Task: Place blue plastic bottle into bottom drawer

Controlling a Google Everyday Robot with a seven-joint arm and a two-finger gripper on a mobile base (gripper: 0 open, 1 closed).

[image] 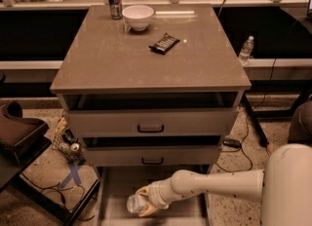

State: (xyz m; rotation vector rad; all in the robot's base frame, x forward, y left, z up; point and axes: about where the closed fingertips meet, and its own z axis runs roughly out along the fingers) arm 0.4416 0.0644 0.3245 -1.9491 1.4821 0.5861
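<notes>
Pincer point(145, 201) low inside drawer point(113, 186), clamped on bottle point(132, 204). Bottle juts from pincer toward drawer's left wall, long axis crosswise. Release looks next.

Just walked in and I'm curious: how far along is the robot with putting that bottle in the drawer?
Nearly finished. Done: the bottom drawer is pulled open and the bottle is down inside it. In hand: the gripper is closed around the bottle, low in the drawer. Left: let go and lift the arm out.
</notes>
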